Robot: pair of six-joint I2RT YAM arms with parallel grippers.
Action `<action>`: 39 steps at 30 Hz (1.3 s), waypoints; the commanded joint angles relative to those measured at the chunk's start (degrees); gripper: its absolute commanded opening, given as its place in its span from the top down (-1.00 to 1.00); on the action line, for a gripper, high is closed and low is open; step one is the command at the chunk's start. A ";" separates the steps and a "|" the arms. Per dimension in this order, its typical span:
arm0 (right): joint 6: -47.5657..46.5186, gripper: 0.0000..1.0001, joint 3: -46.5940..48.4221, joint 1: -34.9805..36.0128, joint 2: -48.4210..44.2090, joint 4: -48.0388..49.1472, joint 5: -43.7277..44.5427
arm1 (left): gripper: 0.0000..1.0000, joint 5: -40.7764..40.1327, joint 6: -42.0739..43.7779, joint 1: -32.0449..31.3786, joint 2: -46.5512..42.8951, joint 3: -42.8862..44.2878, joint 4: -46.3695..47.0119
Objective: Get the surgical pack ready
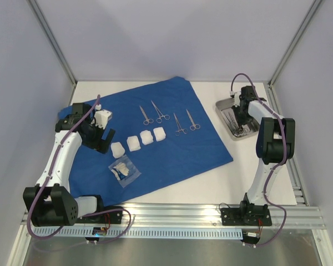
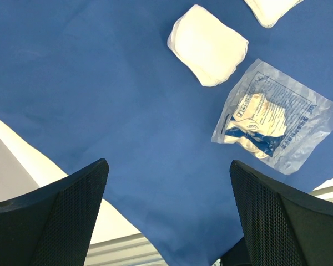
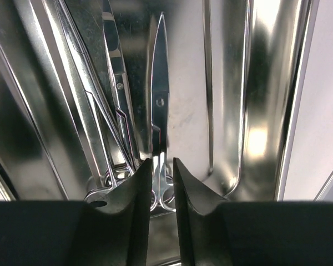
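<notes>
The royal-blue drape [image 1: 172,138] lies spread flat on the table. On it are several silver scissor-like instruments [image 1: 160,111] in a row, several white gauze squares [image 1: 133,143] and a clear packet [image 1: 124,170]. My left gripper [image 1: 102,139] hovers open and empty over the drape's left part [image 2: 100,83]; a gauze square [image 2: 208,44] and the packet [image 2: 277,116] lie ahead of it [image 2: 169,166]. My right gripper [image 1: 240,124] is down inside the steel tray [image 1: 222,111]. Its fingers [image 3: 162,163] are slightly open around the shank of silver scissors [image 3: 160,94] lying on the tray floor [image 3: 261,111].
More steel instruments [image 3: 116,72] lie beside the scissors in the tray. The drape's near-left edge meets the white table [image 2: 22,155]. An aluminium rail [image 1: 172,213] runs along the near edge; frame posts and grey walls surround the table.
</notes>
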 commanded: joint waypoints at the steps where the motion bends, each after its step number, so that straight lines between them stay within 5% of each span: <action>1: -1.04 0.42 1.51 0.10 0.12 0.29 0.23 | -1.00 -0.57 0.69 0.13 -0.56 0.96 0.32; 5: 0.19 0.17 1.60 0.19 -1.72 -0.07 0.41 | -1.00 -0.66 0.78 0.04 -1.08 0.96 -0.12; 13: 9.76 0.17 1.60 1.94 -15.07 -1.03 0.84 | -1.00 -4.08 0.25 0.04 -3.71 0.79 -3.45; 22: 19.43 0.09 0.55 16.44 -26.33 -10.87 4.19 | -1.00 -5.93 2.01 0.04 -13.99 -3.17 -9.26; 31: 25.24 0.13 -1.04 27.69 -22.04 -6.58 0.41 | -1.00 -4.87 -0.97 0.04 -17.61 -4.14 -11.90; 39: 22.26 0.17 9.50 28.40 -6.75 -4.11 0.84 | -1.00 -6.02 -2.38 0.04 -17.09 -2.12 -12.25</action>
